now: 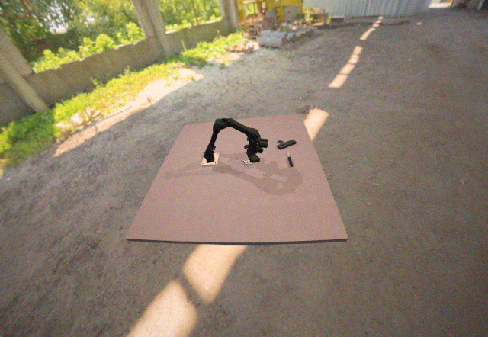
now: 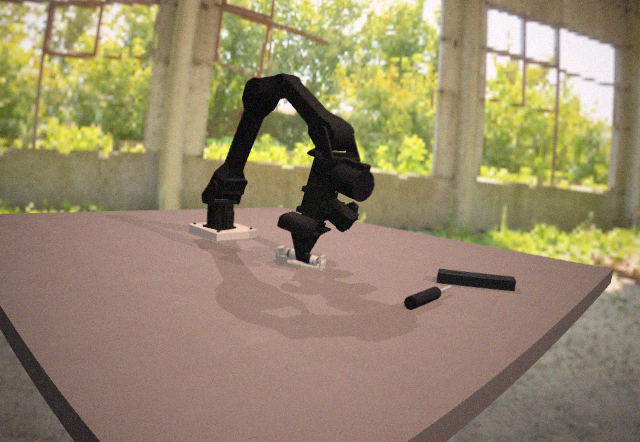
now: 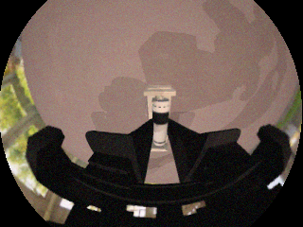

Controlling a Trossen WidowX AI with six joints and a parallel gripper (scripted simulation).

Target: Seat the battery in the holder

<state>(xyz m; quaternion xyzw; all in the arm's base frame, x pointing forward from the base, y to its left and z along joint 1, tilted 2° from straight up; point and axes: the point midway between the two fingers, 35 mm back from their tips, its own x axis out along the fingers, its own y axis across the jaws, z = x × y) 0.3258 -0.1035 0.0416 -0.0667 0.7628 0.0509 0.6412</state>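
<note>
My gripper (image 2: 302,256) (image 3: 159,121) (image 1: 252,158) is down at the small pale holder (image 2: 281,256) (image 3: 159,94) (image 1: 245,162) on the brown board. It is shut on the battery (image 3: 159,128), a pale cylinder with a dark band near its far end. In the wrist view the battery runs between the fingers toward the holder's far end wall. In the exterior view the fingertips sit inside the holder, and a bit of the battery (image 2: 313,260) shows at the holder's right end. Whether it lies fully flat is hidden by the fingers.
A black screwdriver-like tool (image 2: 422,297) (image 1: 290,161) and a black bar (image 2: 475,279) (image 1: 286,143) lie to the right of the holder. The arm's base (image 2: 221,230) (image 1: 210,160) stands on a pale plate to the left. The board's edge (image 2: 542,344) is further right.
</note>
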